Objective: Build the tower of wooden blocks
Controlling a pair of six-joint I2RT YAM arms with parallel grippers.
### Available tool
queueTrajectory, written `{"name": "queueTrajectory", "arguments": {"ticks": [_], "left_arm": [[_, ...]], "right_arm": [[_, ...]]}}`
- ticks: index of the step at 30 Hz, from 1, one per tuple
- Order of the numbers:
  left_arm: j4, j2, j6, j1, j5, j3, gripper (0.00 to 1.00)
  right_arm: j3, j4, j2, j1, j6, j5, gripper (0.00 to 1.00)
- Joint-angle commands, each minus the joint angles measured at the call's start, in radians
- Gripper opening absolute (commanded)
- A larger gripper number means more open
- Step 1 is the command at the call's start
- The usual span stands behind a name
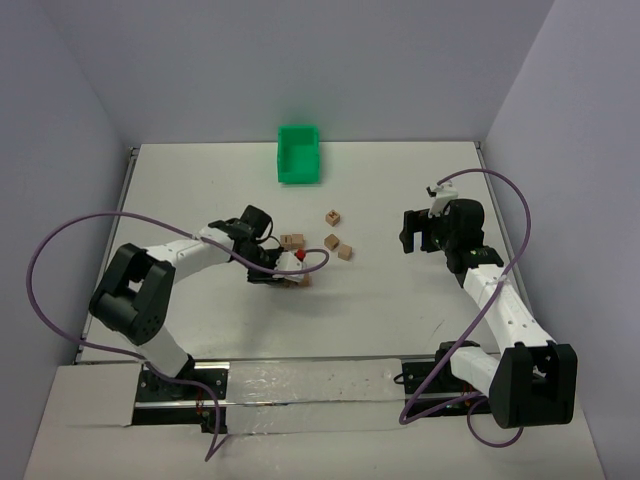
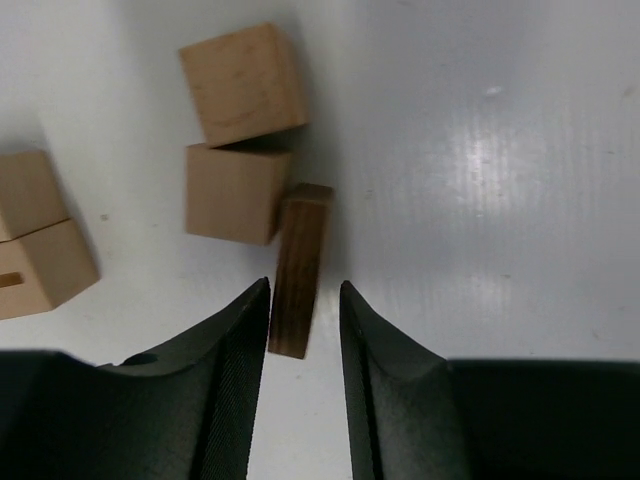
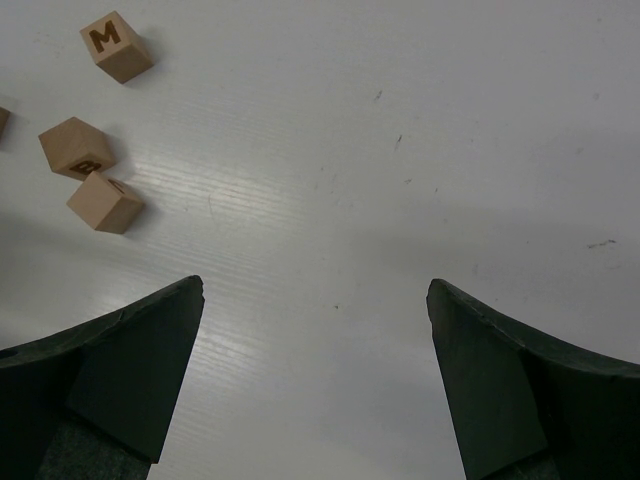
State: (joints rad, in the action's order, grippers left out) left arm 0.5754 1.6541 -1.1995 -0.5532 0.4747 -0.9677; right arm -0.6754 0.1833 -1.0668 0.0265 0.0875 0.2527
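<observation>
Light-tan wood blocks lie scattered mid-table: a side-by-side pair (image 1: 291,241) and three loose ones (image 1: 333,216), (image 1: 331,241), (image 1: 345,252). My left gripper (image 1: 290,274) hovers low over a block (image 1: 304,281). In the left wrist view its jaws (image 2: 304,290) stand narrowly apart around the near end of a narrow dark-brown wooden face (image 2: 300,265), with a gap on the right side. Two cubes (image 2: 245,83), (image 2: 235,193) lie just beyond it. My right gripper (image 1: 415,232) (image 3: 315,290) hangs wide open over bare table, with blocks (image 3: 117,46), (image 3: 77,147) to its far left. The tower is out of view.
A green bin (image 1: 299,153) stands at the back centre of the white table (image 1: 400,310). Two more cubes (image 2: 25,190), (image 2: 45,265) sit at the left edge of the left wrist view. Grey walls close in the table on three sides.
</observation>
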Motion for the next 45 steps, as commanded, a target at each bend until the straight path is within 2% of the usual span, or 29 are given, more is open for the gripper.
{"name": "queueTrajectory", "arguments": {"ticks": [1, 6, 10, 12, 14, 20, 28, 34, 45], "left_arm": [[0.026, -0.09, -0.017, -0.044, 0.044, 0.06, 0.39], [-0.001, -0.178, 0.027, -0.111, 0.02, 0.145, 0.34], [-0.005, -0.224, 0.1, -0.146, 0.034, 0.166, 0.2], [0.011, -0.24, 0.126, -0.148, 0.055, 0.155, 0.17], [0.071, -0.247, 0.162, -0.148, 0.139, 0.121, 0.11], [0.281, -0.171, 0.162, -0.134, 0.21, 0.036, 0.09], [0.427, -0.062, 0.099, 0.1, 0.286, -0.055, 0.07], [0.383, -0.002, 0.135, 0.222, 0.276, -0.095, 0.07], [0.34, 0.23, 0.191, 0.33, 0.29, -0.229, 0.1]], "right_arm": [[-0.044, -0.008, 0.002, 0.006, 0.008, -0.002, 1.0], [-0.047, -0.005, 0.004, 0.004, 0.006, 0.004, 1.0], [-0.046, -0.004, 0.006, 0.006, 0.006, 0.007, 1.0], [-0.046, -0.002, 0.007, 0.006, 0.006, 0.007, 1.0], [-0.044, -0.001, 0.008, 0.006, 0.008, 0.007, 1.0], [-0.052, 0.005, -0.002, 0.006, 0.009, 0.02, 1.0], [-0.05, 0.007, -0.002, 0.006, 0.019, 0.023, 1.0], [-0.056, 0.01, -0.016, 0.007, 0.013, 0.033, 1.0], [-0.056, 0.012, -0.021, 0.007, 0.015, 0.034, 1.0]]}}
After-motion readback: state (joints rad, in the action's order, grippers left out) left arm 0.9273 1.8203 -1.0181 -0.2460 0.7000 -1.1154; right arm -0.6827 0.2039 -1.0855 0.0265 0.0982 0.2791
